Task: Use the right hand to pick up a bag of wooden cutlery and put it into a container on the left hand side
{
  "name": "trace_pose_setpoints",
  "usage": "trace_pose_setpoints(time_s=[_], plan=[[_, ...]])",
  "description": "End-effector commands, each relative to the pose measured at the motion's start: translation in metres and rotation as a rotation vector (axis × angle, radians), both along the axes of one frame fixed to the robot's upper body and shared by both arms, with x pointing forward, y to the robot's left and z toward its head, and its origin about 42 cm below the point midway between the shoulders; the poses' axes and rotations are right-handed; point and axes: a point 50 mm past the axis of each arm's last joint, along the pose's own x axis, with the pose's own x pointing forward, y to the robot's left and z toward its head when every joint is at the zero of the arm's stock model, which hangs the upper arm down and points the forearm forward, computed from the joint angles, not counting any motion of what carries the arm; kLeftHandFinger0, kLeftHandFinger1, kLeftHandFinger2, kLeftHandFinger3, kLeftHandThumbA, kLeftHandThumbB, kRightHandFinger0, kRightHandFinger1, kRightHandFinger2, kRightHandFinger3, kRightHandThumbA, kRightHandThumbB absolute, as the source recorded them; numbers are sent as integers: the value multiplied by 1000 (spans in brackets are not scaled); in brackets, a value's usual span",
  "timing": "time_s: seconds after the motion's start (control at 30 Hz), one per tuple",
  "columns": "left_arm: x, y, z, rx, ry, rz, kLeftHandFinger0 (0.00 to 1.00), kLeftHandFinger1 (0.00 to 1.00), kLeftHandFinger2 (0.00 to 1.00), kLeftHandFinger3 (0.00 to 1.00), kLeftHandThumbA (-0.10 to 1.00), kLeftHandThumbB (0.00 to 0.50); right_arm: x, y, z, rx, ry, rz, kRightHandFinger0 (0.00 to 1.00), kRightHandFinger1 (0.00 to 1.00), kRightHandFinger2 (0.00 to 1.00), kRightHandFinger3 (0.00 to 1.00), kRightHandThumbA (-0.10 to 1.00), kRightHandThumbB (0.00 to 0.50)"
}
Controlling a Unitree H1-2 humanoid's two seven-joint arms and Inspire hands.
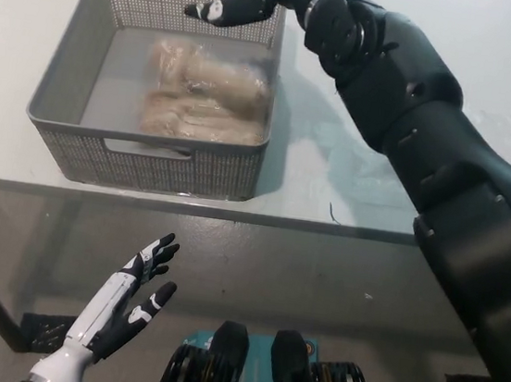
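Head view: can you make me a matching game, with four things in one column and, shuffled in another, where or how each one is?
Things
1. bag of wooden cutlery
2. right hand
3. left hand
4. basket

Descriptions
A. white, open, at the lower left
B. grey, standing on the table
C. lying inside the basket
D. black, open, above the basket's far rim

Pairs: 1-C, 2-D, 3-A, 4-B
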Motion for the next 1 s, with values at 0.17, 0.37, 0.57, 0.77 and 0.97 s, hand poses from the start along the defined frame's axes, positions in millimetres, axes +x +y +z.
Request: trace_pose_setpoints(time_s=[0.17, 0.37, 0.57, 0.77, 0.97], plan=[[8, 1, 17, 16, -46, -28, 1000, 1000, 1000, 1000, 830, 111, 2, -6, 50, -35, -54, 12, 1000, 1000, 1000, 1000, 976, 449], [9, -1, 18, 13, -43, -30, 1000, 1000, 1000, 1000, 822, 123, 7, -32, 76, 50, -92, -1, 1000, 1000, 1000, 1000, 929, 413], [10, 0, 19, 24, -48, -33, 1000, 1000, 1000, 1000, 822, 119, 4, -87, 116, 175, -197, -18, 1000, 1000, 1000, 1000, 958, 397], [10, 5, 19, 35, -53, -30, 1000, 1000, 1000, 1000, 823, 117, -21, -150, 122, 440, -228, 35, 1000, 1000, 1000, 1000, 886, 388], [7, 5, 14, 22, -42, -27, 1000, 1000, 1000, 1000, 837, 117, -73, -200, 68, 814, -197, 88, 1000, 1000, 1000, 1000, 934, 397]])
